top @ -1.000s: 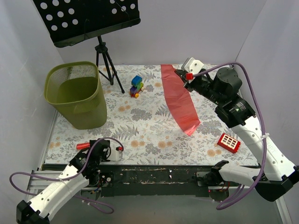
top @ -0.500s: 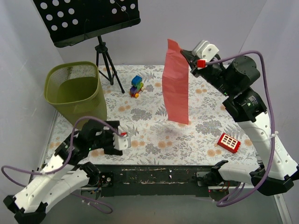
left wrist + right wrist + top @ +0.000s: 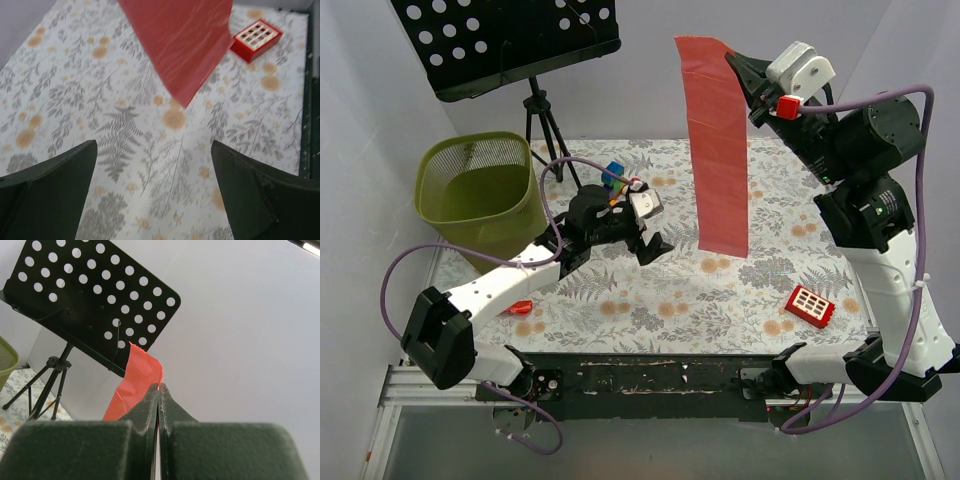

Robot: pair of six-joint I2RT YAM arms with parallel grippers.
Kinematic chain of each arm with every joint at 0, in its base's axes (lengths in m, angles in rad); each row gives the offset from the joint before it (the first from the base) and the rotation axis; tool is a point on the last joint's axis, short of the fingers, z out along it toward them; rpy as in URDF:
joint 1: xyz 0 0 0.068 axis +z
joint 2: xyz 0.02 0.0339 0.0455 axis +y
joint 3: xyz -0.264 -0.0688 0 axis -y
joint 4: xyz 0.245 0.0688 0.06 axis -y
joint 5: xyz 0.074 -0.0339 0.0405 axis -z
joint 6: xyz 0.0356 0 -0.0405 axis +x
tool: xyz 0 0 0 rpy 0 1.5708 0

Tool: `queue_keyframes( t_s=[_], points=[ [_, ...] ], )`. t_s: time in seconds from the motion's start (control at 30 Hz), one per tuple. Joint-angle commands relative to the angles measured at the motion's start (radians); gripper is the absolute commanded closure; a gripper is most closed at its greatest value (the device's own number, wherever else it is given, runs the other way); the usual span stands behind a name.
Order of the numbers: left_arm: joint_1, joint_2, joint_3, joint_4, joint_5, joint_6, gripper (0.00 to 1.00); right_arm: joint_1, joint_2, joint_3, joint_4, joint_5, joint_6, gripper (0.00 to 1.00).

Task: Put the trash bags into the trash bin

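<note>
A long red translucent trash bag (image 3: 718, 140) hangs straight down from my right gripper (image 3: 738, 66), which is shut on its top edge high above the table; its top corner shows in the right wrist view (image 3: 137, 377). Its lower end hangs just above the floral table, also in the left wrist view (image 3: 182, 45). My left gripper (image 3: 655, 240) is open and empty over the table's middle, left of the bag's lower end. The olive-green mesh trash bin (image 3: 485, 205) stands at the far left.
A black perforated music stand (image 3: 510, 40) on a tripod (image 3: 548, 135) stands behind the bin. A colourful toy train (image 3: 612, 180) lies just behind the left arm. A red block with white grid squares (image 3: 809, 306) lies front right. A small red stick (image 3: 520, 308) lies front left.
My right gripper has lifted the bag higher until it hangs full length. My left arm has swung from the front left out to the table's middle, toward the bag's lower end.
</note>
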Motion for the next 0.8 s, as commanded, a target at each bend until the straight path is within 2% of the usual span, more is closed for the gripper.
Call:
queue_keyframes(
  t_s=[0.0,0.17,0.33,0.5,0.63,0.77],
  points=[
    [-0.002,0.034,-0.009,0.393,0.239,-0.262,0.02,-0.006,0.025,0.045,0.03,0.035,-0.013,0.99],
    [-0.026,0.172,0.041,0.478,0.286,-0.335,0.03,-0.006,0.062,0.102,0.023,0.066,-0.011,0.99],
    [-0.036,0.331,0.107,0.55,0.195,-0.371,0.06,-0.006,0.091,0.147,0.01,0.078,-0.027,0.99],
    [-0.019,0.426,0.152,0.601,0.171,-0.384,0.11,-0.006,0.102,0.167,-0.003,0.087,-0.033,0.99],
    [-0.007,0.437,0.153,0.601,0.173,-0.385,0.15,-0.006,0.117,0.187,-0.006,0.09,-0.04,0.99],
    [0.052,0.349,0.095,0.535,0.199,-0.381,0.13,-0.006,0.126,0.202,-0.007,0.086,-0.045,0.99]
  ],
)
